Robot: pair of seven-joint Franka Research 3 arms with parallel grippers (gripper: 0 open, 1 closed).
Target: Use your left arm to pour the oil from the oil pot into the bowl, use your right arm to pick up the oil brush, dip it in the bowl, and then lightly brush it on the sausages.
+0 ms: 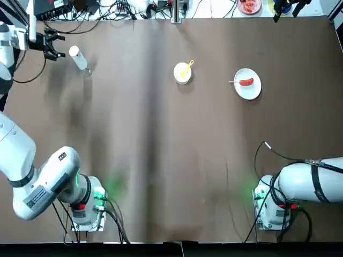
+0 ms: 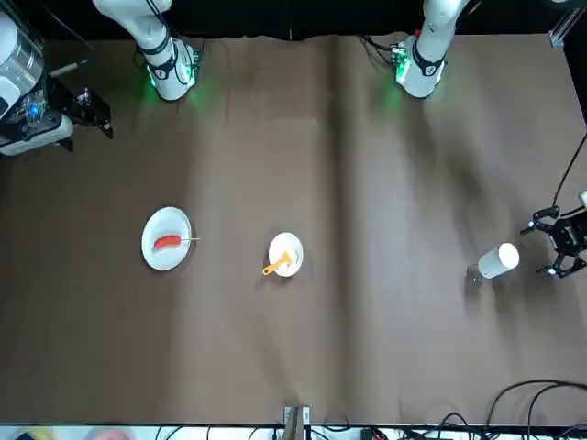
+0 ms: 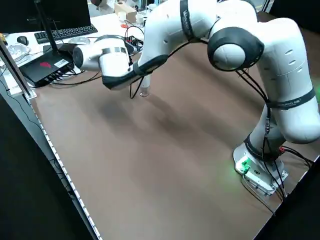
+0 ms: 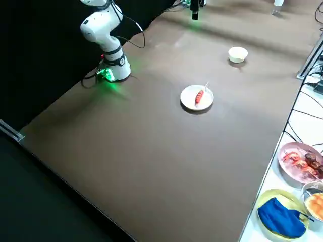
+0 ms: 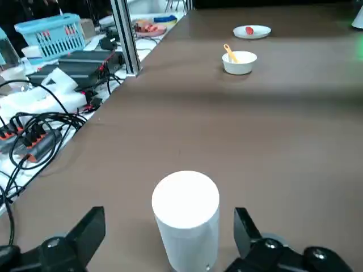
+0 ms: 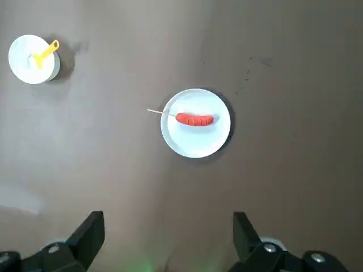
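Left gripper: jaws released, oil pot just ahead between them; right gripper: jaws released, above table.

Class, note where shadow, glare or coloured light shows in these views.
Top view: green glow beside each arm's base; right wrist view: dark shadow hugging the plate, pale glare on the tabletop; front view: dark band running down the tabletop.
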